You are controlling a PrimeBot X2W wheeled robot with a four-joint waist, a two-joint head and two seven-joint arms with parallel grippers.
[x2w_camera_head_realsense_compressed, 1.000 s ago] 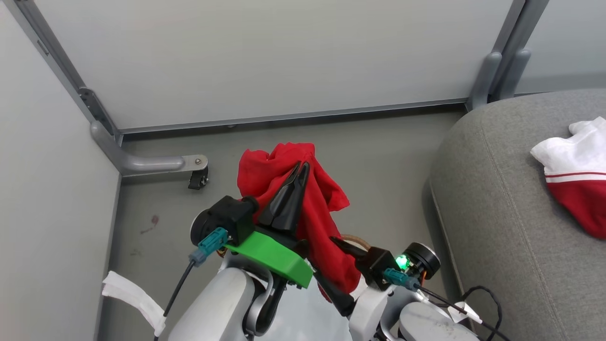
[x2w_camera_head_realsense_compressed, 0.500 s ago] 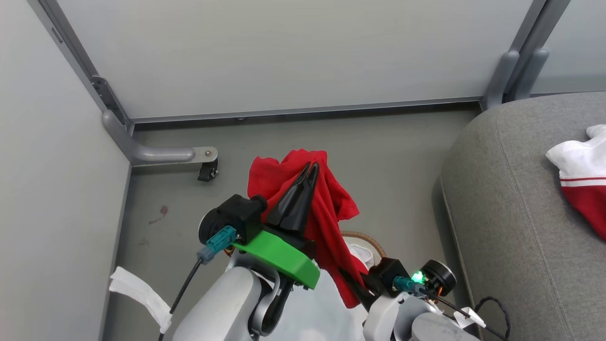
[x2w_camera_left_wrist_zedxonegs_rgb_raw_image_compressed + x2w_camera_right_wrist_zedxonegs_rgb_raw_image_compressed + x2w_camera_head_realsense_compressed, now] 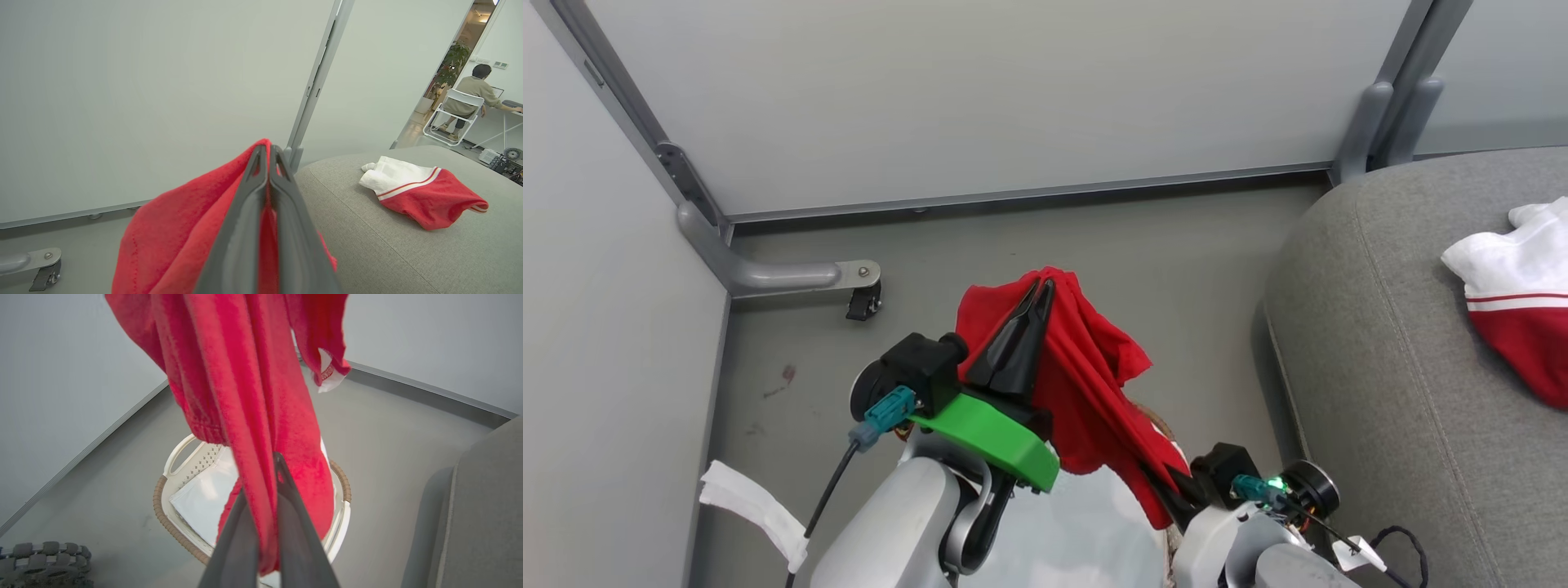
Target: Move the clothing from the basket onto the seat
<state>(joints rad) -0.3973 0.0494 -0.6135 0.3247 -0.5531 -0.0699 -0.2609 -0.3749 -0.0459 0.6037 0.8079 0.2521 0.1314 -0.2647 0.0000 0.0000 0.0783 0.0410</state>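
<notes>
A red garment (image 3: 1086,384) hangs in the air, stretched between both grippers. My left gripper (image 3: 1041,286) is shut on its top edge; in the left wrist view that gripper (image 3: 269,148) pinches the red cloth (image 3: 179,237). Lower down, my right gripper (image 3: 1164,490) is shut on the garment's lower part, seen also in its own wrist view as the right gripper (image 3: 278,457) shut on the red cloth (image 3: 253,396). The basket (image 3: 163,522) stands on the floor below, showing its white liner. A second red-and-white garment (image 3: 425,192) lies on the grey seat (image 3: 388,245).
Grey partition walls close off the back and left. A partition foot with a caster (image 3: 862,298) sits on the floor at the left. A white strip (image 3: 752,506) lies near my base. A person (image 3: 470,92) sits on a white chair in a far room.
My right gripper has moved down and to the right, drawing the red garment out from the left gripper. The cloth's top has sunk to the left fingertips. The camera swayed slightly.
</notes>
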